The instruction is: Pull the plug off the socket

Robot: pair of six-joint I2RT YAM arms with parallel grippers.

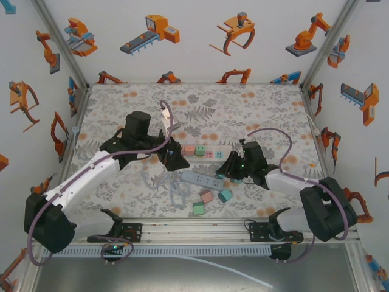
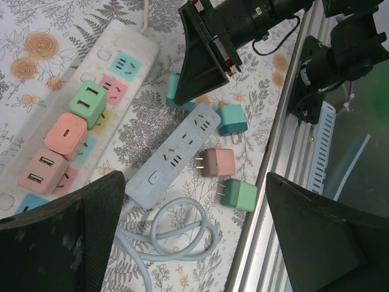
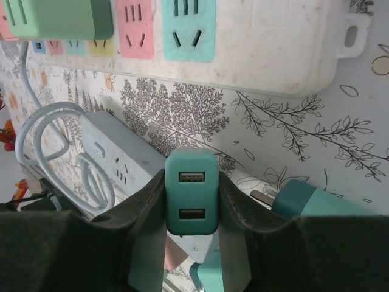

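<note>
My right gripper (image 3: 191, 185) is shut on a teal two-port plug (image 3: 191, 191), its pads against both sides. The plug hangs over the end of a blue-grey power strip (image 3: 121, 152), with its prongs hidden. In the left wrist view the same plug (image 2: 176, 94) sits under the right gripper (image 2: 203, 58). The white socket strip (image 2: 130, 36) holds a green plug (image 2: 88, 103) and two pink plugs (image 2: 65, 135). My left gripper (image 2: 194, 194) is open above the blue-grey strip (image 2: 176, 152), holding nothing. From above, the left gripper (image 1: 173, 155) is at the white strip (image 1: 209, 152) and the right gripper (image 1: 230, 169) is just in front of it.
Three loose plugs lie near the front rail: teal (image 2: 231, 118), brownish pink (image 2: 217, 162) and green (image 2: 239, 194). The blue-grey strip's cable (image 2: 170, 237) coils beside them. The metal front rail (image 2: 273, 182) runs close by, and printed walls enclose the table.
</note>
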